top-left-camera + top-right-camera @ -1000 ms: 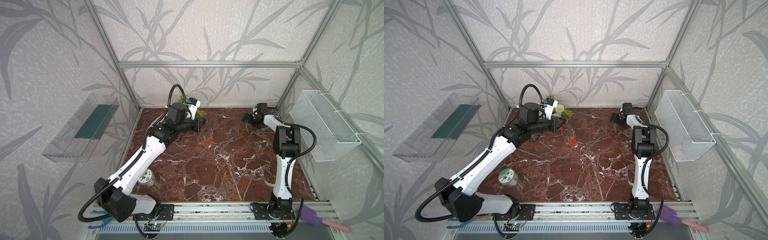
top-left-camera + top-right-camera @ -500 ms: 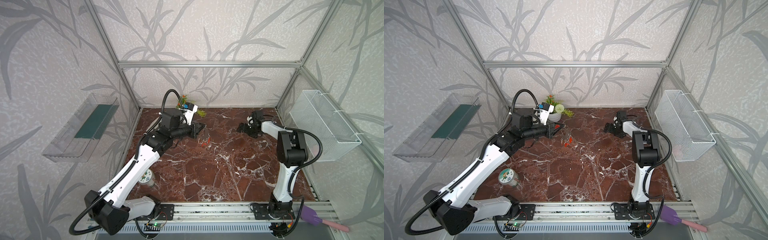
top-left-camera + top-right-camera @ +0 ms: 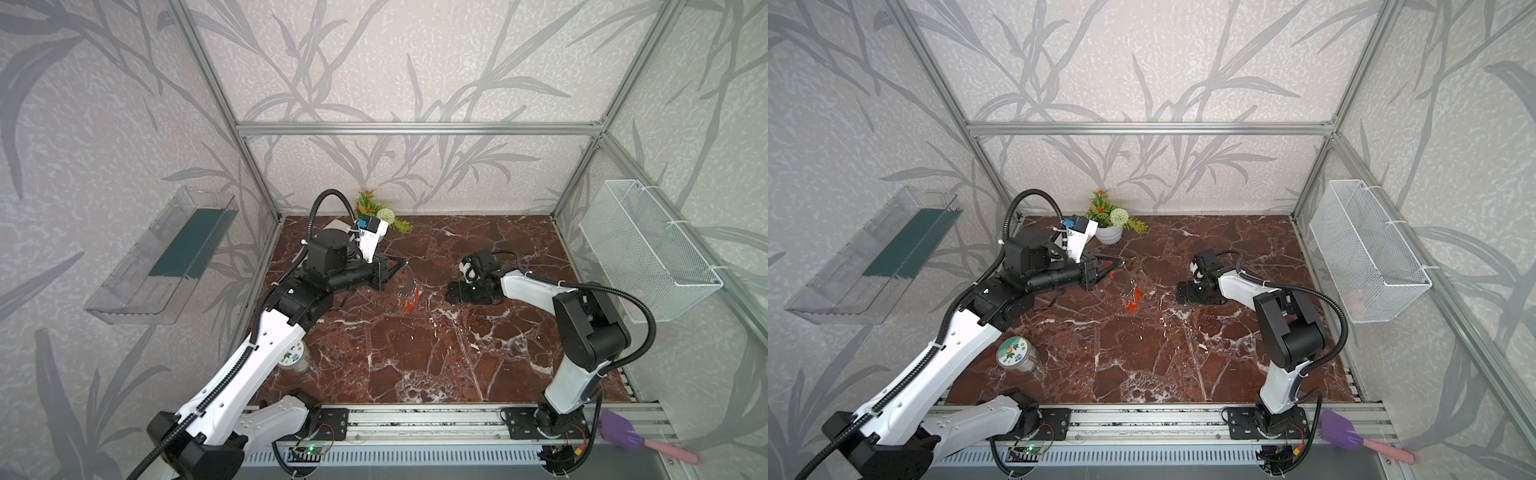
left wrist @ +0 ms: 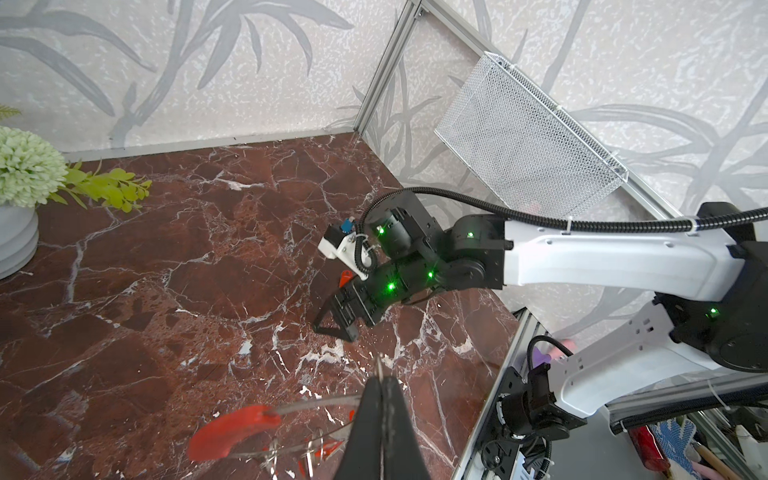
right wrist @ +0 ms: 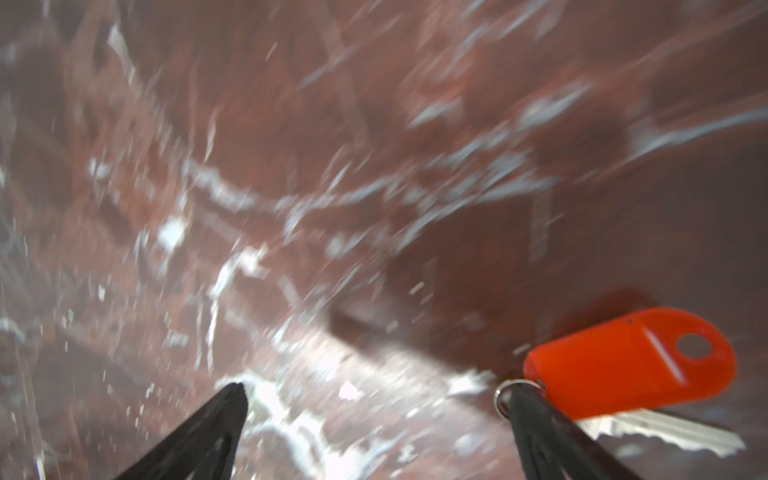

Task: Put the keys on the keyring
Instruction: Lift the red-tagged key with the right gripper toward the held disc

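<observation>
A red-brown marble table (image 3: 415,353) is lying under both arms, inside an aluminium frame (image 3: 415,128) with leaf-patterned walls (image 3: 415,62). Beyond the left gripper (image 4: 380,376) on its outer side, a clear tray (image 3: 137,291) on the wall is holding a dark green pad (image 3: 187,245). Beyond the right gripper (image 5: 376,388), a wire basket (image 3: 1366,249) is holding something pink (image 3: 1356,300), too faint to name. A pot (image 3: 1108,237) of plants is standing near the left fingers (image 4: 368,424) on the back-wall side, and a tin (image 3: 1016,357) is sitting well apart from them by the front rail.

The left fingers are pressing together on the wire of the keyring (image 4: 237,430), whose red sleeve is curving just beside them, with keys (image 3: 1133,300) hanging below. The right fingers (image 5: 216,419) are standing wide apart, low over the table, gripping nothing. One key (image 5: 623,365) is lying just outside one right finger. That view is showing blurred, so its small ring may be touching the fingertip. The left wrist view is cutting off the keyring's lower edge.
</observation>
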Motion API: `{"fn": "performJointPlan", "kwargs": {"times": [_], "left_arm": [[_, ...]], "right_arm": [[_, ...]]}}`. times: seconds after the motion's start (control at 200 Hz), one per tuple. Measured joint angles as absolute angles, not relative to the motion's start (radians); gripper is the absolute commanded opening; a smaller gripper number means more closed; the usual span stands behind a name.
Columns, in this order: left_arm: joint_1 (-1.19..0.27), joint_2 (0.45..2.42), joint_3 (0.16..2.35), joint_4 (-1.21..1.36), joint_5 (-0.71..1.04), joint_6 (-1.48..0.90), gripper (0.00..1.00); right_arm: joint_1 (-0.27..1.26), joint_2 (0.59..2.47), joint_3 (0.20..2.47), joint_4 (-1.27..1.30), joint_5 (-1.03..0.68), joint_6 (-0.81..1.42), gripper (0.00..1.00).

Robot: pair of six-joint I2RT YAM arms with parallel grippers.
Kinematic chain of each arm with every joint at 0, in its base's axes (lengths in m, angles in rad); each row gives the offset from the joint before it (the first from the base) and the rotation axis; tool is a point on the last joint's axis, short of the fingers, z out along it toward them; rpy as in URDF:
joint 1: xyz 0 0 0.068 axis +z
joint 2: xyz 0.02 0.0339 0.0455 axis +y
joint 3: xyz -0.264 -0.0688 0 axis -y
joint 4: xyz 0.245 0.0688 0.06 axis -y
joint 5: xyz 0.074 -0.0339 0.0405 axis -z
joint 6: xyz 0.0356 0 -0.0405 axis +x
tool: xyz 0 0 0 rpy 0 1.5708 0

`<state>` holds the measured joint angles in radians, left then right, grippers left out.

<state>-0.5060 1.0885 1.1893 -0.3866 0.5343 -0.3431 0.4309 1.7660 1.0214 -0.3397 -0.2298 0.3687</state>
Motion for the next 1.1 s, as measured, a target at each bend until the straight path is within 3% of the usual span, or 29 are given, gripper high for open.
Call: {"fn": "performJointPlan", "kwargs": {"times": [0.44,1.0,1.1], "left_arm": [[-0.506,1.076,1.173,-0.389,0.553,-0.344,0.0],[-0.506,1.052,1.149,-0.397,0.534,-0.322,0.0],[-0.506,1.052,1.149,-0.397,0.524,-0.32,0.0]], "right_arm": [[0.727,1.721,0.978,-0.346,-0.183,0.37,0.99],[0.749,1.736,1.283,-0.772,0.013,0.516,1.0],[0.748,1.755,1.301,-0.818,0.027,0.498,0.82]]}}
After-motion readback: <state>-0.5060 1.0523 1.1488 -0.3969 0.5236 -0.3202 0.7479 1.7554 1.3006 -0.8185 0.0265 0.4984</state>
